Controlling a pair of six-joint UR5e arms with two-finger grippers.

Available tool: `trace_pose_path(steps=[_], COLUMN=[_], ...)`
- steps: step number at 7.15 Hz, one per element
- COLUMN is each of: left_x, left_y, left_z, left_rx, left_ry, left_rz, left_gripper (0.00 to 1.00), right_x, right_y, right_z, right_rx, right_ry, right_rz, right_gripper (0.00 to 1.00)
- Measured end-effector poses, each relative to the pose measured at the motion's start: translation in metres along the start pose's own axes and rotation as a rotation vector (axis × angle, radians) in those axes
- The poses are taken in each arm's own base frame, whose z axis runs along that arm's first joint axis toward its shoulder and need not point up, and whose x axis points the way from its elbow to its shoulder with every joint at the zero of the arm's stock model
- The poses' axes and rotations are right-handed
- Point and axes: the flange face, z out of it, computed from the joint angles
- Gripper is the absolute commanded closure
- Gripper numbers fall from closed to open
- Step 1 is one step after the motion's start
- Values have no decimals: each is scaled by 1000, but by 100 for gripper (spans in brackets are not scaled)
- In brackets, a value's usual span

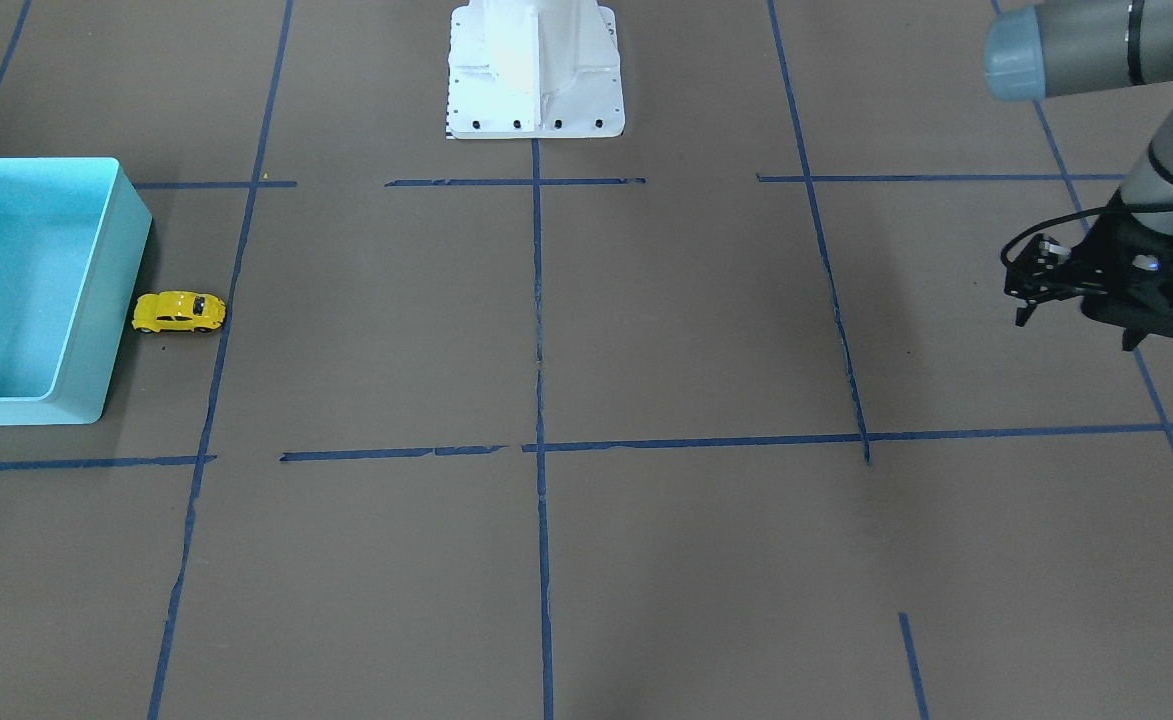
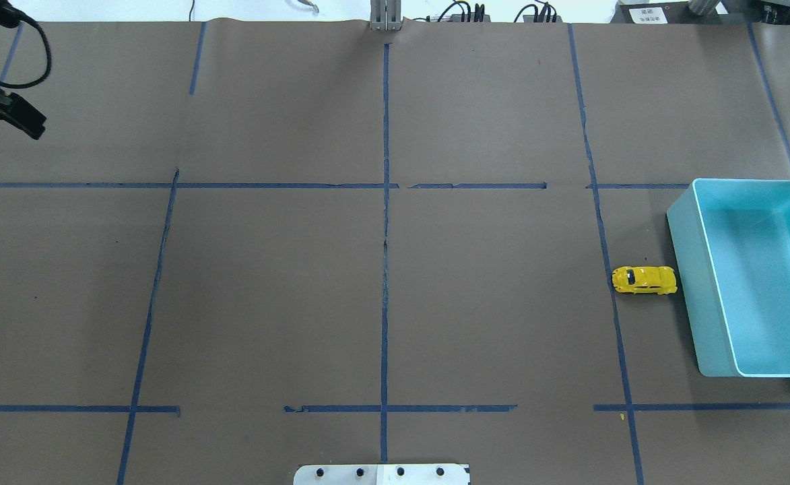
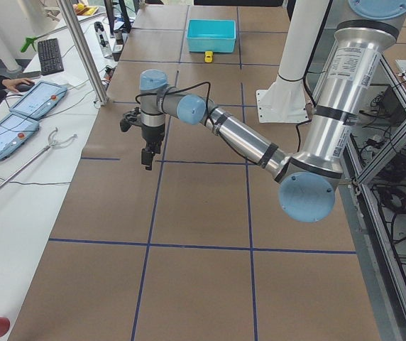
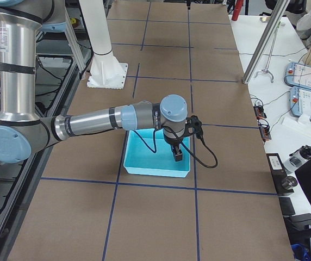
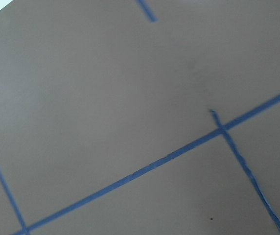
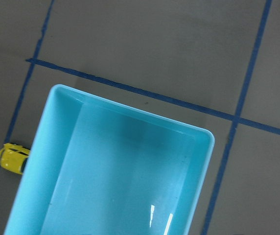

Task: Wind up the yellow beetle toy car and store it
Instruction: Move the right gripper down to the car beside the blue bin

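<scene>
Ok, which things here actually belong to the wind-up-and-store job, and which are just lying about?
Job: yellow beetle toy car, outside and right beside the light blue bin; right gripper, above that bin.
Lying about: blue tape lines; tablets and keyboard off to the side; left gripper, far from the car.

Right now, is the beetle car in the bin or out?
Out. The yellow beetle toy car sits on its wheels just outside the light blue bin; nothing shows inside it.
</scene>
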Motion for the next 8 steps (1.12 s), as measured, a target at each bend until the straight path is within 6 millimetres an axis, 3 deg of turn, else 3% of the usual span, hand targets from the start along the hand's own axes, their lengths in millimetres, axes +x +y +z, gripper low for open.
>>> trace_pose_path(steps=[2, 3, 5, 6, 7, 8], left_x=[-77, -106, -164, -191, -216, -234], left_y=[26, 38, 76, 91, 101, 111], left_z=[0, -2, 6, 19, 39, 60], left_rx=[-35, -42, -59, -70, -75, -65], left_ry=[44, 71, 80, 83, 90, 96], left_rz=[-146, -158, -98, -63, -40, -19], left_gripper=[0, 0, 0, 0, 0, 0], right_x=[-30, -46, -117, -158, -184, -197], right_y=[-6, -9, -19, -25, -27, -29], right_z=[4, 10, 4, 1, 1, 3], right_rx=[21, 12, 10, 12, 26, 54], right_ry=[-197, -245, -266, -236, -189, -127], right_rz=[-25, -52, -217, -335, -436, -520], right_gripper=[0, 0, 0, 0, 0, 1])
